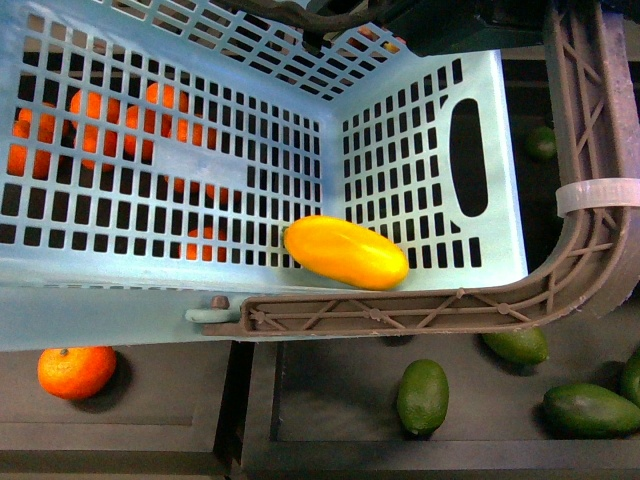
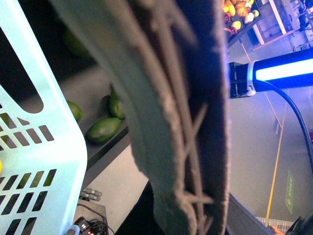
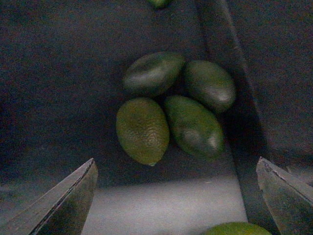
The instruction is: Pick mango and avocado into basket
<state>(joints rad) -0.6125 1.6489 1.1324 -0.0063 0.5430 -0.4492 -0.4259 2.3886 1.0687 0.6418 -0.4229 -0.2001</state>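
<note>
The light teal basket [image 1: 420, 150] fills the front view, tilted, with the yellow-orange mango [image 1: 345, 252] lying inside against its wall. Its brown handle [image 1: 590, 200] curves round the right side. In the left wrist view that handle [image 2: 166, 122] is blurred and very close; my left gripper is shut on it, its fingers hidden. My right gripper [image 3: 178, 205] is open above a dark tray, both fingertips [image 3: 73, 200] well apart. A dull olive avocado [image 3: 143, 129] lies just beyond the gap, with three darker avocados [image 3: 194, 126] clustered beside it.
More avocados [image 1: 423, 396] lie in the dark tray below the basket. Oranges [image 1: 75, 372] sit in the left tray, others showing through the basket's slots. A tray divider [image 3: 230, 98] runs beside the avocado cluster. Another green fruit [image 3: 237, 229] lies near my right fingers.
</note>
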